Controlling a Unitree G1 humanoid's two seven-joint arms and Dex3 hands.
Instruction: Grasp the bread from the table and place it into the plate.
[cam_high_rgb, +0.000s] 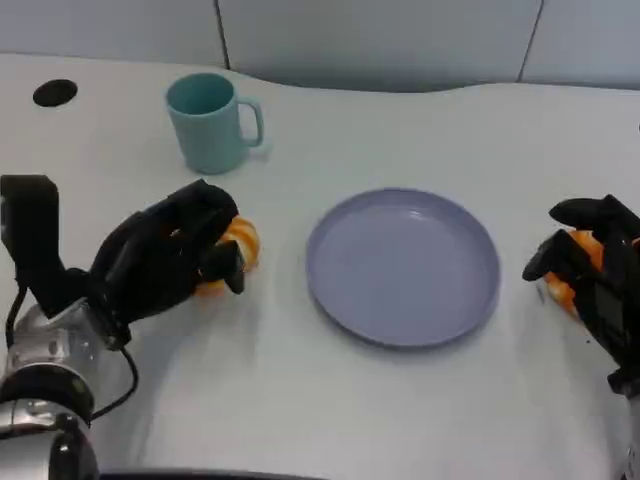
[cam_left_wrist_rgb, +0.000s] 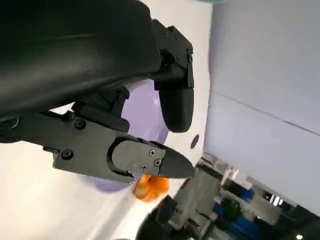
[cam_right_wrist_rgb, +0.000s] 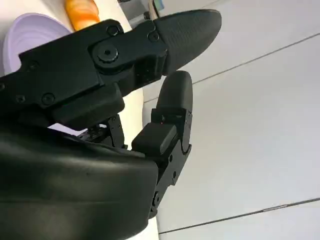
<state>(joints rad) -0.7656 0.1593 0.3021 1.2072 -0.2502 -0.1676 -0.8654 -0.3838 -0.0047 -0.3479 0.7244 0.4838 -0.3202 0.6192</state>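
White table (cam_high_rgb: 420, 420), pale wall panels behind; lighting even, surface matte.

Plate (cam_high_rgb: 403, 266): lilac, round, centre of table between my hands. Nothing in it, rim and well both bare. Largest target on the table, so placement tolerance looks generous.

Mug (cam_high_rgb: 211, 122): teal, upright, handle to my right, well behind my L hand. Interior not visible from the head view, contents cannot tell. Not part of task.

L hand (cam_high_rgb: 165, 258): fingers nearly shut, empty, in front of bread (cam_high_rgb: 232, 250), an orange roll lying on the table just L of the plate. Fingers only hide part of it from the head view; I judge it covered, not gripped. Bread appears to be sitting on the surface, not lifted.

R hand (cam_high_rgb: 590, 268): fingers empty, in front of a second orange roll (cam_high_rgb: 566, 270) at the table's R edge, well apart from the plate rim. Not held.

Step in hand, my judgement: secure L-side bread, then carry to plate. To do well: confirm firm wrap w/o crushing, lift straight up enough to clear rim, travel R, lower over the plate's middle before releasing. Risk: soft roll slipping out, or knuckles clipping rim and shoving plate.

Small black disc (cam_high_rgb: 54, 93) far L rear; irrelevant.
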